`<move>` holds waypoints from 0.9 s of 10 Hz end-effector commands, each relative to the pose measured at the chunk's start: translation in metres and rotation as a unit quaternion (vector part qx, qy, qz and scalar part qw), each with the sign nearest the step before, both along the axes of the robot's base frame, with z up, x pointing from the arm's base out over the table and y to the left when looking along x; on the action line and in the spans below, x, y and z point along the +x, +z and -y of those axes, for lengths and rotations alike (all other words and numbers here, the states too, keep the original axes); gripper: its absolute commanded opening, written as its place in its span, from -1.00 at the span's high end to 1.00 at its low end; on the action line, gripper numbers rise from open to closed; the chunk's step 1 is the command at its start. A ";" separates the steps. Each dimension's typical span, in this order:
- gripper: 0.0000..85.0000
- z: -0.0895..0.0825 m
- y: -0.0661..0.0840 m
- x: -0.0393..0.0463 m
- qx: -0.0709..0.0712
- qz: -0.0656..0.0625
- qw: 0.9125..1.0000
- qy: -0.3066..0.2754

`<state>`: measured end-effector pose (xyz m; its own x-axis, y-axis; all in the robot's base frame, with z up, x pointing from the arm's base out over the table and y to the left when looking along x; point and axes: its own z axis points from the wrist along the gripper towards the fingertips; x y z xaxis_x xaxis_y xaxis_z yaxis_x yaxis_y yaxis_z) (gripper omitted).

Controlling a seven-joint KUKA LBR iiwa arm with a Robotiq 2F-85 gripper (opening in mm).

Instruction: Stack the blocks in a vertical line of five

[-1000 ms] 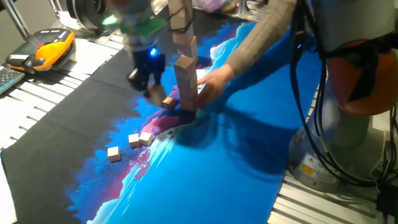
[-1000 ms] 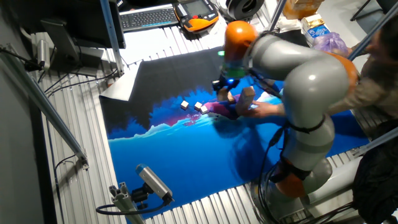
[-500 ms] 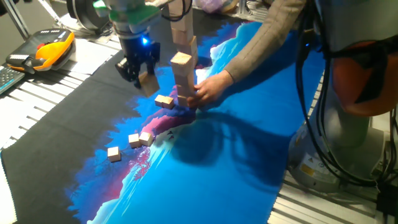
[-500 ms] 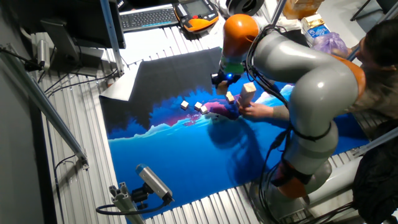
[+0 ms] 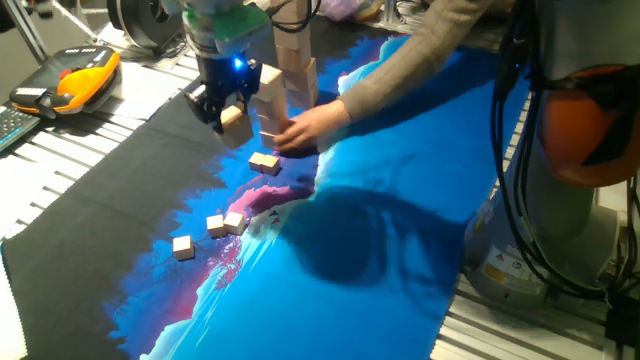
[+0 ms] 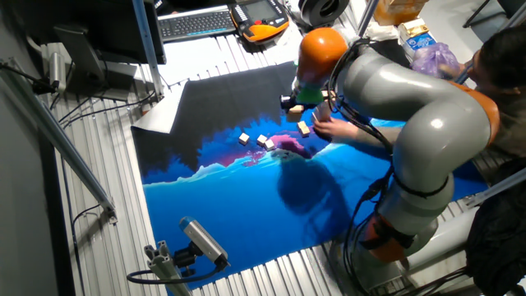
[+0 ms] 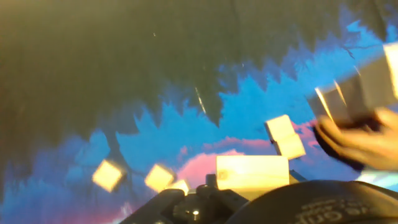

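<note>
My gripper is shut on a small tan block and holds it above the dark part of the mat. The hand view shows this block between the fingers at the bottom. Just right of the gripper, a person's hand grips a tall column of tan blocks. Two loose blocks lie below the gripper. Three more blocks lie in a group to the front left. They also show in the other fixed view.
The person's arm reaches over the blue mat from the right. An orange pendant lies at the far left off the mat. The robot's base stands at the right.
My gripper has risen with a block in it. The person's hand has shifted the block column left, closer to the gripper.
</note>
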<state>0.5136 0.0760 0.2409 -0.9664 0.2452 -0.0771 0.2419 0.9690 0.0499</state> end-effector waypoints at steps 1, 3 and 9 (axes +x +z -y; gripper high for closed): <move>1.00 0.034 0.065 -0.0021 0.031 -0.039 0.999 0.012; 1.00 0.087 0.092 0.0023 0.061 -0.056 0.996 0.045; 1.00 0.066 0.063 0.0194 0.068 -0.031 0.997 0.036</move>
<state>0.5329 0.0101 0.3037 -0.9836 0.1797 0.0117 0.1791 0.9691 0.1699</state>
